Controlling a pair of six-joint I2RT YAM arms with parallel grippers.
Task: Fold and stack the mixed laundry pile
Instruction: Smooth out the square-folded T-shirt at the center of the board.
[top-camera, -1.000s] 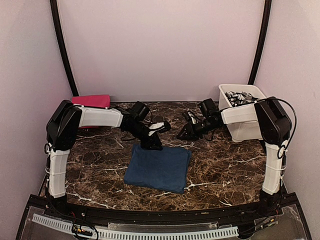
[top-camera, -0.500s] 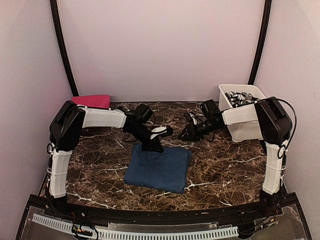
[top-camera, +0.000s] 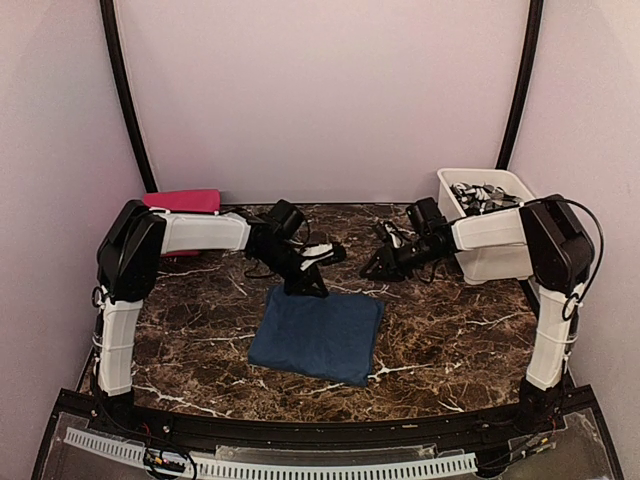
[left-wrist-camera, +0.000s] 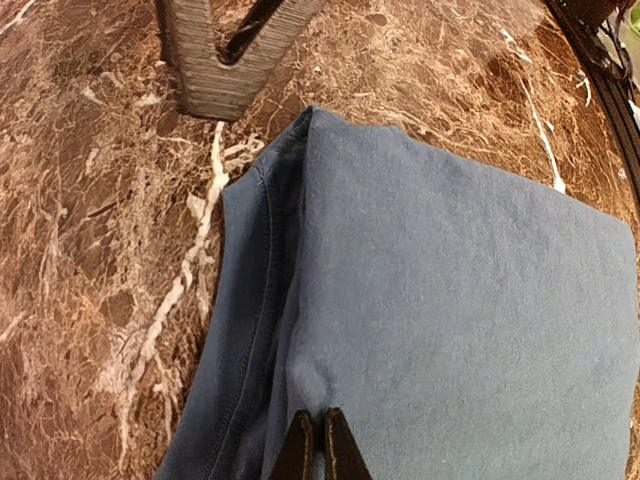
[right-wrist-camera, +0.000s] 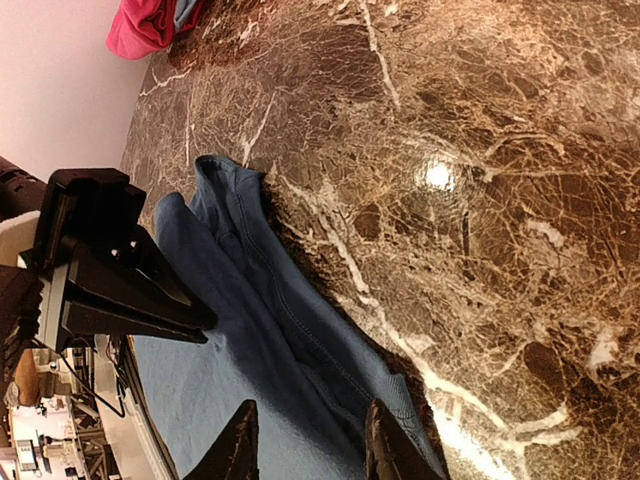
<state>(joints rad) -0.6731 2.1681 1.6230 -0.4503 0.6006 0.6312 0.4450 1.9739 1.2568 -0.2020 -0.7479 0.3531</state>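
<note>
A folded dark navy-blue garment (top-camera: 318, 335) lies flat mid-table. My left gripper (top-camera: 306, 286) rests on its far edge. In the left wrist view the jaws (left-wrist-camera: 320, 425) are pressed together, and a small pucker of the blue cloth (left-wrist-camera: 450, 300) sits at their tips. My right gripper (top-camera: 376, 268) hovers just past the garment's far right corner. In the right wrist view it is open (right-wrist-camera: 305, 440) over the hemmed edge of the cloth (right-wrist-camera: 240, 330), with nothing between the fingers. A magenta-pink garment (top-camera: 183, 202) lies at the back left.
A white tub (top-camera: 492, 250) at the back right holds grey-and-white patterned clothes (top-camera: 478, 192). The magenta garment (right-wrist-camera: 150, 22) shows far off in the right wrist view. The two grippers stand close together over the dark marble table (top-camera: 450, 340).
The left jaws have closed on the far edge of the blue garment. The right arm has shifted slightly to the right, its gripper still open.
</note>
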